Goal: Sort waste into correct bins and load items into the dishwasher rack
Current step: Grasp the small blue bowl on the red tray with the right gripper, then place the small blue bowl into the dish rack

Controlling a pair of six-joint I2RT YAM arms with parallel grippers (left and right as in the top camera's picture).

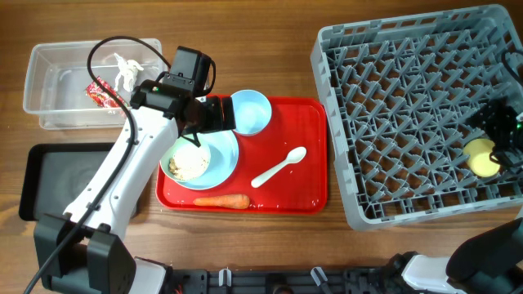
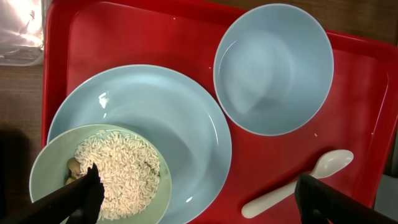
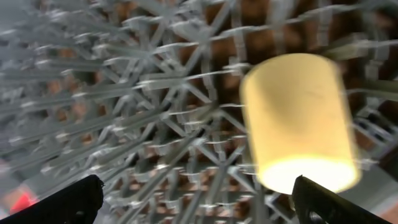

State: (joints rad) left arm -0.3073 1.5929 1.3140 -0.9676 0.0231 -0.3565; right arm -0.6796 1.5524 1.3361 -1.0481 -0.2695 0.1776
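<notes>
My left gripper [image 2: 196, 202] is open above the red tray, its left finger over the mint-green bowl [image 2: 53, 168] of rice [image 2: 121, 171], which sits on the pale blue plate [image 2: 174, 118]. The small pale blue bowl [image 2: 273, 68] and white spoon [image 2: 292, 186] lie beside it. In the overhead view the carrot [image 1: 222, 201] lies at the tray's front. The red wrapper [image 1: 101, 94] and white paper scrap [image 1: 127, 72] are in the clear tub [image 1: 49, 77]. My right gripper [image 3: 196, 202] is open over the grey rack [image 1: 392, 122]; the yellow cup [image 3: 298, 118] lies in it.
The red serving tray [image 1: 310, 155] sits mid-table. The black tray [image 1: 49, 175] lies at the front left, below the clear tub. My left arm crosses over the black tray's right end. The rack fills the right side of the table.
</notes>
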